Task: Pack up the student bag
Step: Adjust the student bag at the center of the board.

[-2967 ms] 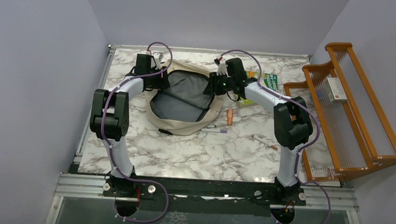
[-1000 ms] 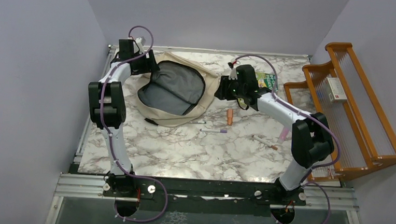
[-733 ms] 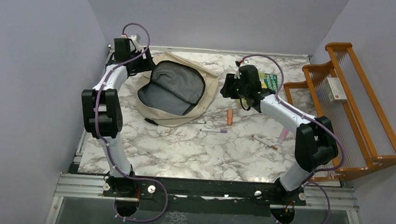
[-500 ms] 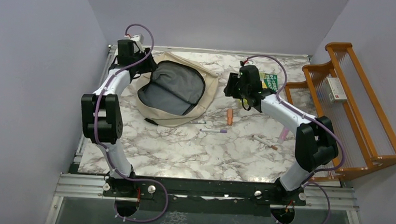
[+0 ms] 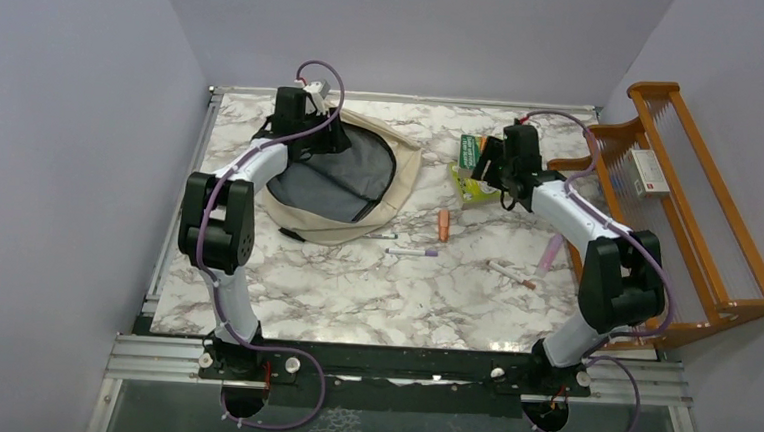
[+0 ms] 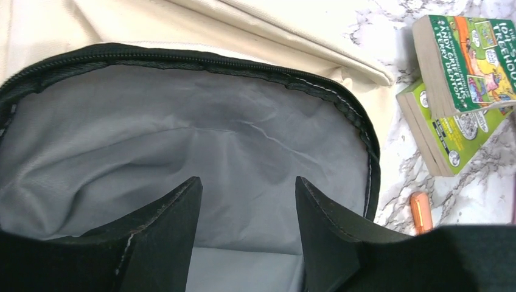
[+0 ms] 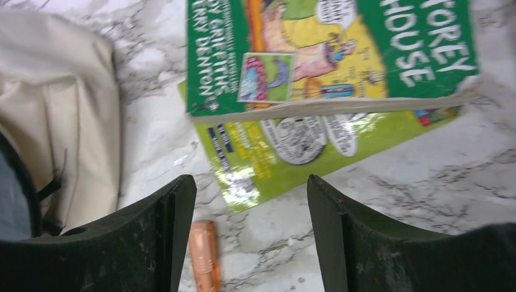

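Both pairs of jaws stand apart and empty. I have the left jaws over the student bag (image 5: 345,182), which lies open-mouthed at the far left of the desk (image 5: 374,286) with its grey lining showing. I judge it is spread that way so things can drop straight in. I have the right jaws above the 2 books (image 5: 473,176), the green book (image 7: 341,48) stacked askew on the lime book (image 7: 274,152), just right of the bag; they are probably the first load. An orange marker (image 5: 444,224) lies near them, clear of the bag. Against 1 second back, the left arm (image 5: 251,163) has swung in from the bag's outer left rim to over its mouth, and the right arm (image 5: 569,202) has left the bag's right edge for the books. The bag has not moved.
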`<state>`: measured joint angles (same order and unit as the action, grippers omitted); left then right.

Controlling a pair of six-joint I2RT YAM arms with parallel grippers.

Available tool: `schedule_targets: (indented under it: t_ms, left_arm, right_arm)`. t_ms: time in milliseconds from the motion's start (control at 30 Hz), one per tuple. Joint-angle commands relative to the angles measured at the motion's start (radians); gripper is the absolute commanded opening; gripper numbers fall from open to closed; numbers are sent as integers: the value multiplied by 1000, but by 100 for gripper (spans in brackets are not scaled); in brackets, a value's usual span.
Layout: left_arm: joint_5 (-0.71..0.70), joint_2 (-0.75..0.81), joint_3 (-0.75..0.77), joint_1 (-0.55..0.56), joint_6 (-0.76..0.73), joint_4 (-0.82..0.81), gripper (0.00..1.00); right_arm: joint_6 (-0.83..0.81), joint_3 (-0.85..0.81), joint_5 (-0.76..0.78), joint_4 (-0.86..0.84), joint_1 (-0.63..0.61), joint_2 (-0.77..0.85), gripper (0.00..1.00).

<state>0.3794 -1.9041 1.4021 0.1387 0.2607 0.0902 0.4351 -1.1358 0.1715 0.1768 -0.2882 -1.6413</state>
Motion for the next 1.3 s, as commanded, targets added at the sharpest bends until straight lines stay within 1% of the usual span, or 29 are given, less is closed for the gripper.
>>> schedule_targets:
  t_ms: [0, 100, 267, 400, 533, 767, 867, 1033, 1167, 1267]
  left_arm:
    - [61, 47, -43, 23, 51, -85, 60]
    - [75, 70, -67, 36, 86, -146, 63]
    - [59, 99, -68, 67, 142, -192, 64]
    - [5, 102, -8, 118, 173, -190, 66]
    - [-97, 71, 81, 178, 201, -180, 70]
    - [-149, -118, 286, 265, 273, -197, 76]
    - [-130, -222, 392, 299, 305, -231, 79]
    - [-87, -425, 613, 348, 338, -222, 84]
    - [-93, -558, 768, 378, 352, -201, 87]
    - [-94, -641, 854, 388, 391, -194, 89]
  right_arm:
    - [8, -19, 35, 26, 68, 2, 74]
    - [6, -43, 32, 26, 111, -26, 76]
    - [2, -93, 19, 21, 168, -73, 76]
    - [-7, -159, 21, 31, 205, -132, 80]
    - [-10, -204, 22, 19, 240, -174, 83]
    - [-57, -273, 28, 11, 279, -245, 87]
    - [-77, -298, 11, 3, 283, -274, 89]
    - [-112, -331, -26, -1, 318, -322, 89]
    - [-140, -330, -61, -23, 326, -343, 89]
    - [-151, -329, -83, -33, 328, -355, 89]
